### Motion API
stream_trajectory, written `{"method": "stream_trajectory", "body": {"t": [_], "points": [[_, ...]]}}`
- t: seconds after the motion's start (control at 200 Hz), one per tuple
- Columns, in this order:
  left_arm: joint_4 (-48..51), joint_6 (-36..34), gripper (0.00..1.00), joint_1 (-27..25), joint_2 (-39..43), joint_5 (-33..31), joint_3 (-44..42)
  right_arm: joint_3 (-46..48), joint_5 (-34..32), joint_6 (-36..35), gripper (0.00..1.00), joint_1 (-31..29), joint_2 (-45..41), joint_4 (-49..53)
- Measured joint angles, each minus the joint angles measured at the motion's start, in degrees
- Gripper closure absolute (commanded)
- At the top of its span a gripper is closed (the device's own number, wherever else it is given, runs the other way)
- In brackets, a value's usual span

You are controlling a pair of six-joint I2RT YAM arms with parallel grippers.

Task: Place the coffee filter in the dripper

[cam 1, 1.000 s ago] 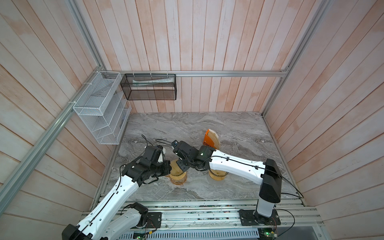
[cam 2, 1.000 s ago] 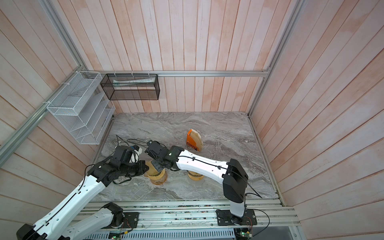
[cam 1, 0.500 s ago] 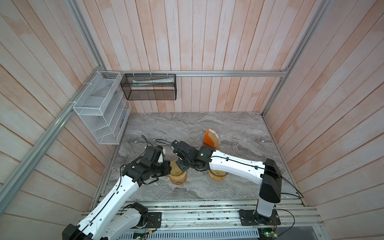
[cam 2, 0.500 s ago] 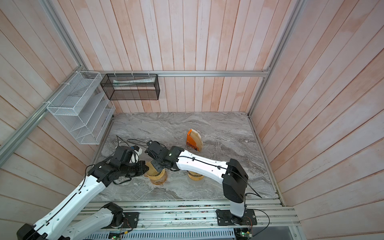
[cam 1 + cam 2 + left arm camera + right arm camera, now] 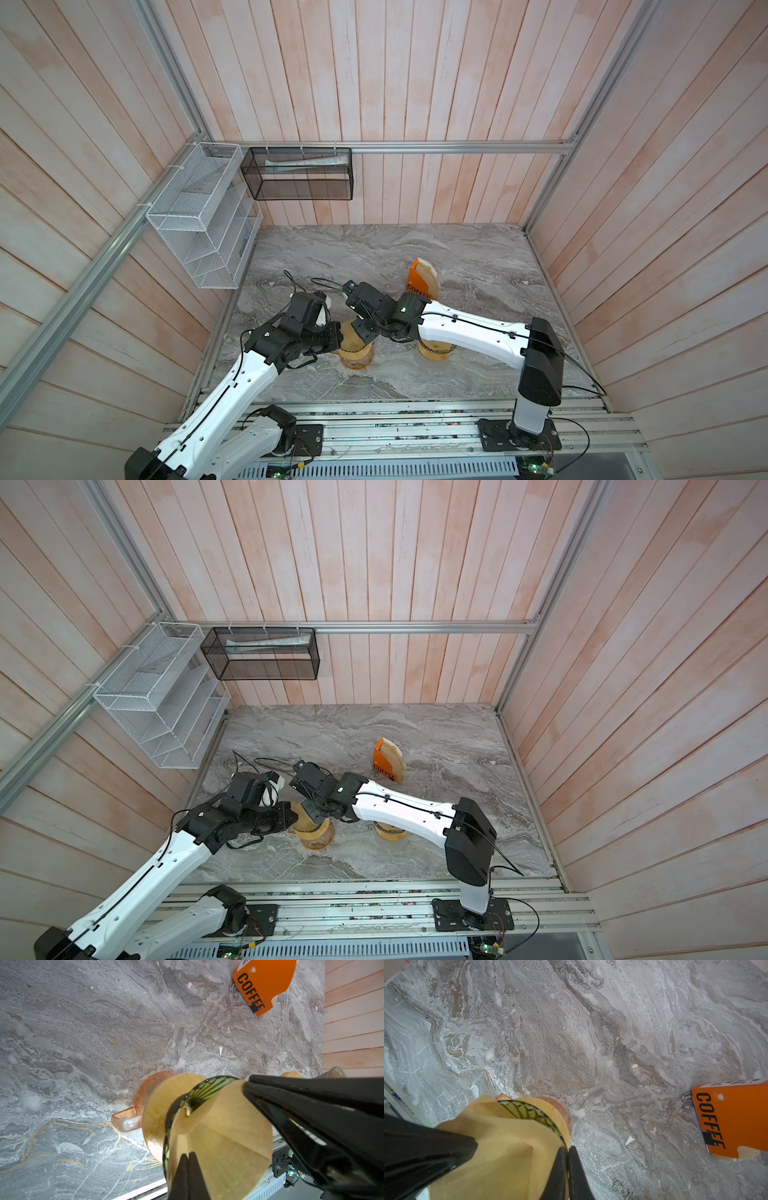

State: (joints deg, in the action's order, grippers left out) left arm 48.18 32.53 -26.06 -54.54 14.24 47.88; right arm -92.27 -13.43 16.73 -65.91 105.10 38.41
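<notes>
The tan paper coffee filter (image 5: 224, 1136) sits opened inside the green glass dripper (image 5: 205, 1088), whose wooden collar (image 5: 164, 1105) rests on an orange mug (image 5: 124, 1120). My left gripper (image 5: 188, 1167) is shut on the filter's edge on one side. On the opposite side my right gripper (image 5: 568, 1167) is shut on the filter (image 5: 500, 1147) where it meets the dripper rim (image 5: 529, 1113). In both top views the grippers (image 5: 338, 336) (image 5: 365, 332) meet over the dripper (image 5: 353, 349), near the table's front left, and hide most of it.
An orange "COFFEE" filter box (image 5: 419, 282) (image 5: 733, 1120) stands behind the right arm. A second wooden-collared vessel (image 5: 434, 351) sits under the right forearm. A white wire rack (image 5: 199, 220) and a black mesh basket (image 5: 297, 174) hang on the walls.
</notes>
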Motion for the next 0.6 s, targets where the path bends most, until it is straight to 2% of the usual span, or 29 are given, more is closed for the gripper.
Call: {"method": "stream_trajectory", "body": {"t": [0.6], "points": [[0.07, 0.02, 0.95, 0.00, 0.00, 0.00, 0.44, 0.09, -0.02, 0.15, 0.89, 0.02, 0.00, -0.26]]}}
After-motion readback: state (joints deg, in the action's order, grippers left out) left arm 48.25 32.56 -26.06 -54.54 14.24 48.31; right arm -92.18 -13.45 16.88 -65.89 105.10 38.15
